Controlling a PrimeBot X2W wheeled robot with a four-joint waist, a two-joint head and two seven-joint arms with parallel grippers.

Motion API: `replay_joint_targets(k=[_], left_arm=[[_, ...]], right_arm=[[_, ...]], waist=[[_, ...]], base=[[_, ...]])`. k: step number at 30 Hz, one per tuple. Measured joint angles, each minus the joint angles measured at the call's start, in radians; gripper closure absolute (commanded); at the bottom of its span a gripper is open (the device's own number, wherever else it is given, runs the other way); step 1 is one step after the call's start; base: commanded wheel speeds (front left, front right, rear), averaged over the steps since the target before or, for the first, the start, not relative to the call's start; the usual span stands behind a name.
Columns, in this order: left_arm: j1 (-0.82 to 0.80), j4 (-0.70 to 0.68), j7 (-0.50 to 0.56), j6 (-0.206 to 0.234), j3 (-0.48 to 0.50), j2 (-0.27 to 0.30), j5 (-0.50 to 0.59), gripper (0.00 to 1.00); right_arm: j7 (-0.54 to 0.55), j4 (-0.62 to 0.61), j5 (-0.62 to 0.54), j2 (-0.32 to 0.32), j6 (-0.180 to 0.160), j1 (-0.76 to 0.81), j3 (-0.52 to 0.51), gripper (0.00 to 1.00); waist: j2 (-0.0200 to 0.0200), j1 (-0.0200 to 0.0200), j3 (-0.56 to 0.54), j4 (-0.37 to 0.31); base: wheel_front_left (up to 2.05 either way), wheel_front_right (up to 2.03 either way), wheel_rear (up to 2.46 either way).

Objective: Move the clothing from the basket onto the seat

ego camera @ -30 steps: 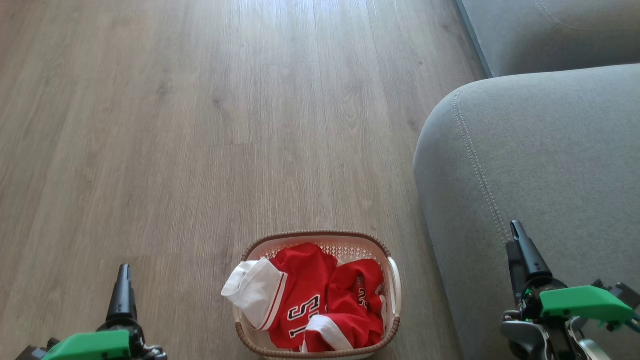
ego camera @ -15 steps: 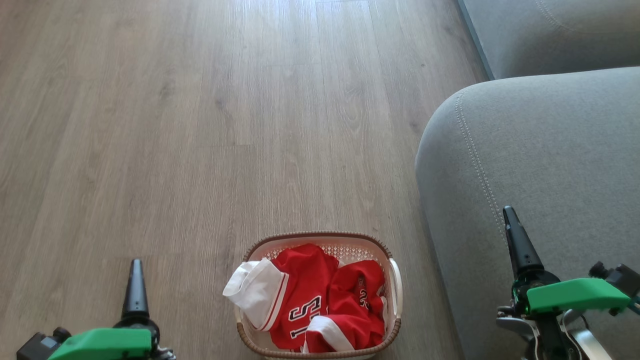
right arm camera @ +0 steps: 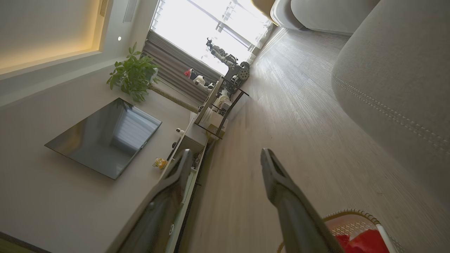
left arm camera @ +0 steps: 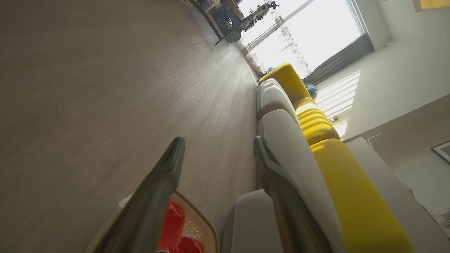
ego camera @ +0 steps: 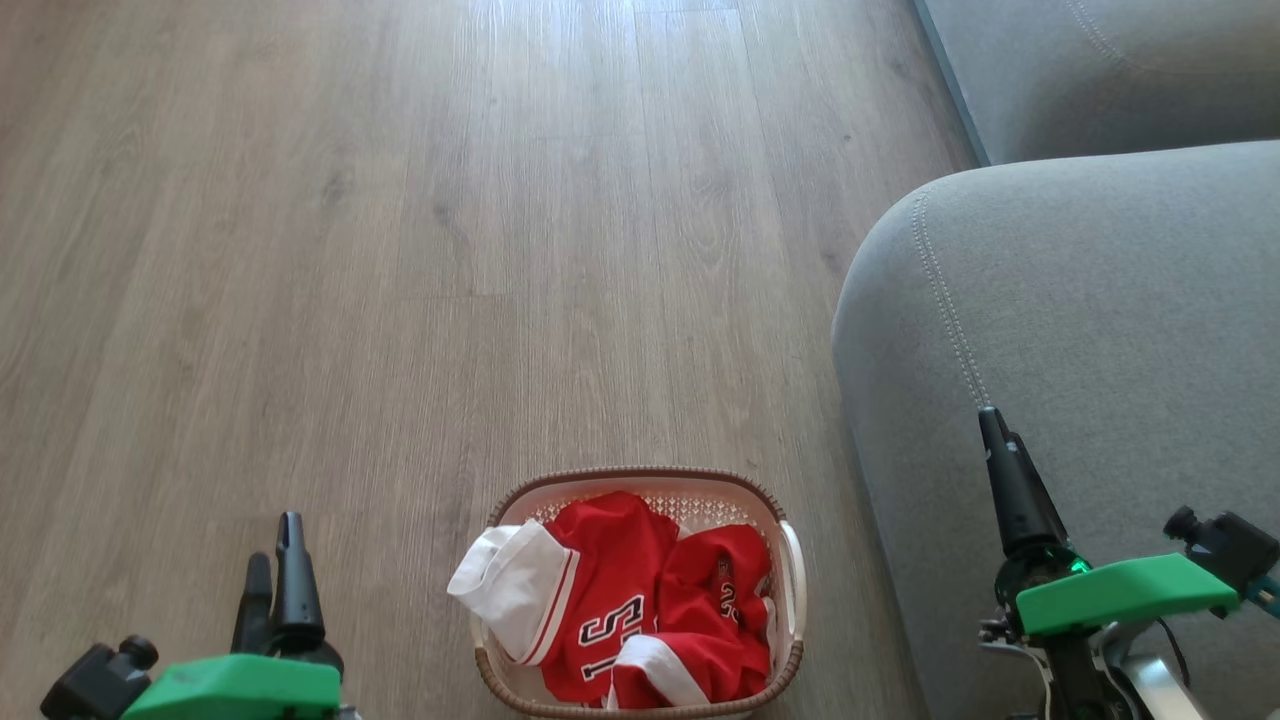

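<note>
The cream basket [ego camera: 640, 474] with a brown braided rim stands on the floor, low in the head view, and holds the red clothing [ego camera: 640, 590]; a white sleeve hangs over its left rim. The grey seat [ego camera: 1080, 300] rises right of it. My left gripper [ego camera: 275, 538] hovers over the floor left of the basket, open and empty. In the left wrist view the left gripper [left arm camera: 219, 138] shows spread jaws above the basket [left arm camera: 197, 211]. My right gripper [right arm camera: 225, 151] is open and empty over the seat's front edge, with one finger [ego camera: 1005, 470] mostly behind the other in the head view.
Wooden plank floor [ego camera: 400, 250] stretches ahead and to the left. A second grey cushion [ego camera: 1100, 60] lies at the back right. Yellow back cushions [left arm camera: 351, 193] line the sofa. A wall TV [right arm camera: 105, 140] and a low shelf unit [right arm camera: 214, 112] stand across the room.
The left gripper has shifted right and turned, so both its fingers show now. The right gripper has moved left and further forward, tilting leftward. Basket and clothing are unmoved.
</note>
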Motion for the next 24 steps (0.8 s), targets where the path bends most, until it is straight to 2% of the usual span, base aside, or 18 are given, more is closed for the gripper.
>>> replay_joint_targets(k=[7,24], left_arm=[[0.018,-0.001,-0.021,0.007,-0.018,0.012,0.125,0.00],[0.042,0.013,-0.067,0.018,-0.073,0.033,0.352,0.00]], right_arm=[[-0.004,0.001,-0.119,0.017,0.000,0.002,-0.010,0.00],[-0.005,0.031,-0.389,0.051,0.000,0.005,-0.049,0.00]], waist=[[0.0000,0.0000,-0.001,0.001],[0.0000,0.0000,-0.002,0.000]], base=[[0.00,0.00,0.00],[0.00,0.00,0.00]])
